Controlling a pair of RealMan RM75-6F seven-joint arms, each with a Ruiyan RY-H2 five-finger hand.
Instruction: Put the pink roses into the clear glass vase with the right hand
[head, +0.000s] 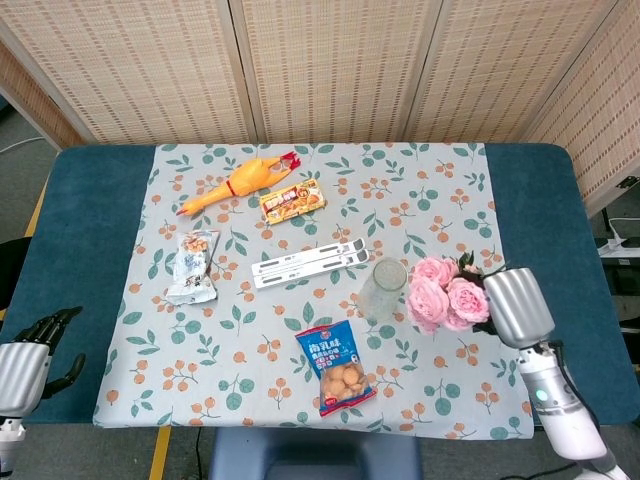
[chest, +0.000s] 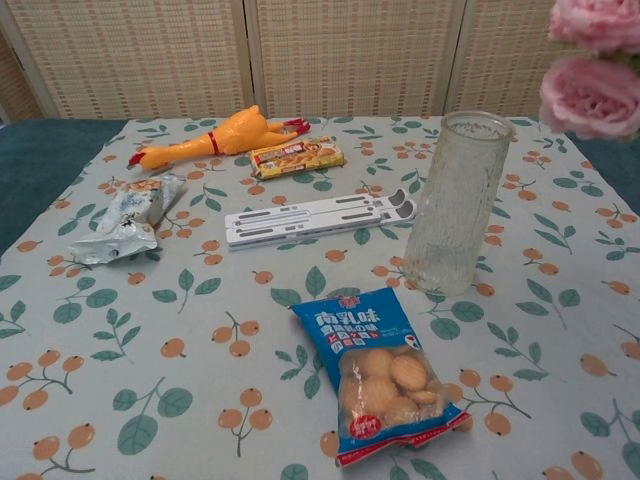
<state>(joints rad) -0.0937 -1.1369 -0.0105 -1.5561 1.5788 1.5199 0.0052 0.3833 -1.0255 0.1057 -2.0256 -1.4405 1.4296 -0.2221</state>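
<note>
The right hand (head: 517, 306) holds the roses (head: 440, 293) aloft, blooms pointing left toward the upright vase (head: 384, 289) just beside them.

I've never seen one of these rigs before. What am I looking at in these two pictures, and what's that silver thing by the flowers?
A two-armed robot with human-like hands works at a table. One camera sits on its head looking down; the other is at chest height, looking across the tabletop. The silver thing is its right hand, holding the pink roses lifted beside the clear vase; in the chest view only the blooms show, top right. The left hand idles empty over the table's corner. On the floral cloth lie a rubber chicken, three snack packets, nearest a blue cookie bag, and a white folding stand.
</note>
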